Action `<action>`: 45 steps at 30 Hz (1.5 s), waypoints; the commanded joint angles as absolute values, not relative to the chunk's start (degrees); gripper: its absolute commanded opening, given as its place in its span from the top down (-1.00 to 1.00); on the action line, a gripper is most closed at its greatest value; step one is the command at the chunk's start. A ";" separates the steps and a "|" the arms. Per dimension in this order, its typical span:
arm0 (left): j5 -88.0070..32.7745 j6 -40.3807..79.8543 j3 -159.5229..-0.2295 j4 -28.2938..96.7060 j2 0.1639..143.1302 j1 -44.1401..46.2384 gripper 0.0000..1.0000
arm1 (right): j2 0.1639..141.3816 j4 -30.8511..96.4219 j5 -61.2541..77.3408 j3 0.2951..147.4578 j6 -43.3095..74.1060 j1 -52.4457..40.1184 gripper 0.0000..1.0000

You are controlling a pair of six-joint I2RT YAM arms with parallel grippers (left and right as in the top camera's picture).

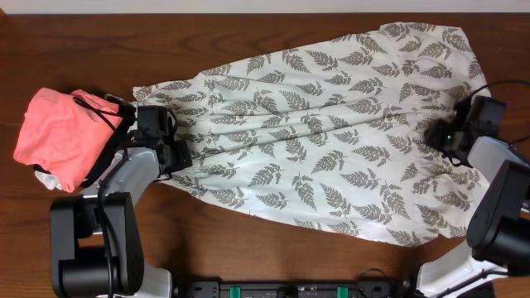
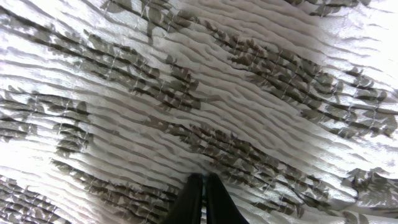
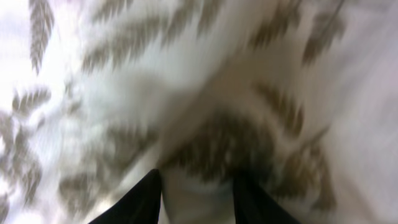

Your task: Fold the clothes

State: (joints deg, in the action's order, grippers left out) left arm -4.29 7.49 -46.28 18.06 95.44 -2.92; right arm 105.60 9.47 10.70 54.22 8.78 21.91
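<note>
Right gripper (image 3: 198, 182) apparently part open on clothes (image 3: 205, 93)

Nothing here I can read: no words, labels, brand marks or numbers show in any view. The clothes (image 1: 331, 124) carry only a grey fern-leaf print, no lettering.
</note>
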 commanded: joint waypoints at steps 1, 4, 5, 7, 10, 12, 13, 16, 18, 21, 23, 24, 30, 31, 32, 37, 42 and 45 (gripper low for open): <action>-2.31 7.57 -45.23 19.99 97.32 -3.57 0.87 | 110.43 6.70 10.52 53.74 9.02 21.71 0.27; -2.33 7.60 -45.23 20.32 97.32 -3.57 0.86 | 114.50 2.04 10.55 53.95 9.02 21.71 0.27; -2.31 7.60 -45.23 20.40 97.32 -3.57 0.87 | 115.55 0.95 10.52 54.13 8.99 21.71 0.27; -2.31 7.60 -45.23 20.53 97.32 -3.57 0.87 | 117.62 -1.52 10.52 54.46 9.02 21.74 0.27; -2.33 7.57 -45.23 20.56 97.32 -3.57 0.86 | 120.09 -6.46 10.44 54.81 8.99 21.74 0.24; -2.33 7.60 -45.23 20.56 97.32 -3.57 0.86 | 121.03 -9.91 9.06 54.81 9.19 21.74 0.20; -2.31 7.60 -45.23 20.56 97.32 -3.57 0.86 | 121.12 -11.07 8.25 54.85 9.47 21.74 0.18; -2.33 7.60 -45.23 20.56 97.32 -3.57 0.86 | 121.16 -13.34 6.87 55.55 10.50 21.80 0.08; -2.31 7.60 -45.23 20.56 97.32 -3.57 0.86 | 121.16 -12.58 7.14 57.08 10.48 21.80 0.01; -2.31 7.60 -45.23 20.71 97.32 -3.57 0.86 | 120.18 -6.70 11.38 60.84 10.17 22.13 -0.28; -2.31 7.57 -45.23 20.93 97.32 -3.57 0.86 | 118.37 -1.17 13.52 63.42 10.17 22.61 -0.62; -2.31 7.57 -45.23 20.95 97.32 -3.57 0.86 | 116.90 2.13 14.15 64.75 10.17 22.96 -0.83; -2.28 7.55 -45.23 20.93 97.32 -3.57 0.87 | 102.85 22.98 13.96 69.89 10.33 26.63 -0.98; -2.28 7.55 -45.23 20.95 97.32 -3.57 0.86 | 99.53 27.70 13.67 70.26 11.09 27.90 -0.99; -2.28 7.55 -45.23 20.95 97.32 -3.57 0.87 | 96.95 31.38 13.06 70.28 12.49 29.02 -0.99; -2.31 7.55 -45.23 20.91 97.32 -3.57 0.85 | 86.61 50.19 10.81 69.82 18.76 38.02 -0.99; -2.31 7.57 -45.23 20.49 97.32 -3.57 0.85 | 83.07 56.42 11.49 64.73 18.81 46.76 -0.99; -2.31 7.57 -45.23 20.47 97.32 -3.57 0.86 | 82.94 53.67 15.73 58.35 18.57 50.81 -0.98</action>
State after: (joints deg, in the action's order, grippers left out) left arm -4.27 7.49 -46.61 19.33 95.44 -2.92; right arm 82.59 55.05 12.01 63.51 17.54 48.07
